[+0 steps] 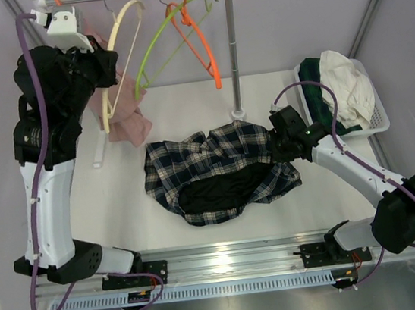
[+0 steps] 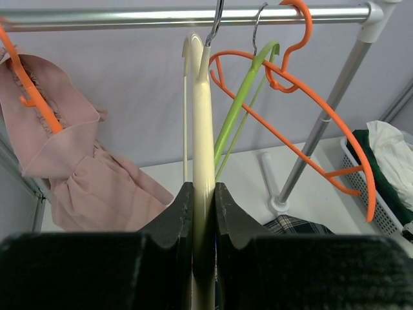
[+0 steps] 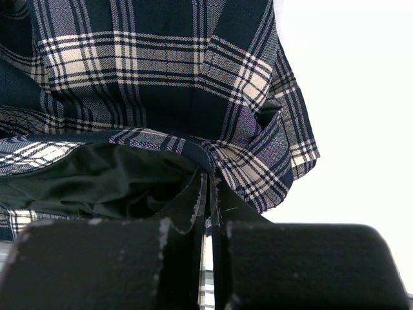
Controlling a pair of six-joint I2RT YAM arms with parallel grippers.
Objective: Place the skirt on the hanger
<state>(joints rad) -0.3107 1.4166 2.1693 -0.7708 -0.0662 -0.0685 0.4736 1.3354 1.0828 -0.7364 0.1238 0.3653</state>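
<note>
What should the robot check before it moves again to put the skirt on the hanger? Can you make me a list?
1. The left fingers clamp the cream hanger: ok.
2. Its hook sits over the rail: ok.
3. The right fingers pinch the skirt at its edge: ok.
4. The skirt is off the table: not ok, it lies bunched there.
5. The green hanger is clear of the cream one: cannot tell, it hangs close beside.
</note>
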